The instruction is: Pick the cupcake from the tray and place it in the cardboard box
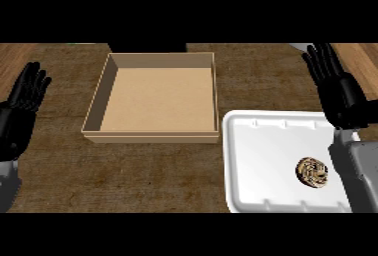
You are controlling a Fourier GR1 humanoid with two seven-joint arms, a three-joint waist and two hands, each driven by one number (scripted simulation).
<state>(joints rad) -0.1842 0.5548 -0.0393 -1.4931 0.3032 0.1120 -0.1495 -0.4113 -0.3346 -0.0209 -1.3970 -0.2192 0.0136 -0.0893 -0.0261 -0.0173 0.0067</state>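
**A:** Where does the cupcake [314, 171] lie from the fingers?

**B:** It sits in the white tray [266, 145], toward that tray's right and near side, swirled top facing up. The right hand [338, 90] is over the tray's far right corner, so the cupcake lies nearer in the scene than the fingertips [319, 56], back along the line of the right forearm [360, 172], just beside its left edge. Seen from above it is round, so it has no long axis to line up with.

**A:** And the fingers themselves?

**B:** Straight and spread on both hands, holding nothing. The left hand [21, 107] rests at the left edge of the view, fingers pointing far, well apart from everything.

**A:** So which hand takes it?

**B:** The right, I would judge. It is much the nearer, and the left would have to cross the box and most of the tray. The right hand seems to need to draw back toward the near side and come down over the cupcake before its fingers can close.

**A:** The containers?

**B:** The cardboard box [97, 102] stands open on the desk [125, 170], left of and farther than the tray, and nothing shows inside it. Its near right corner is just beside the tray's far left corner. The tray holds only the cupcake.
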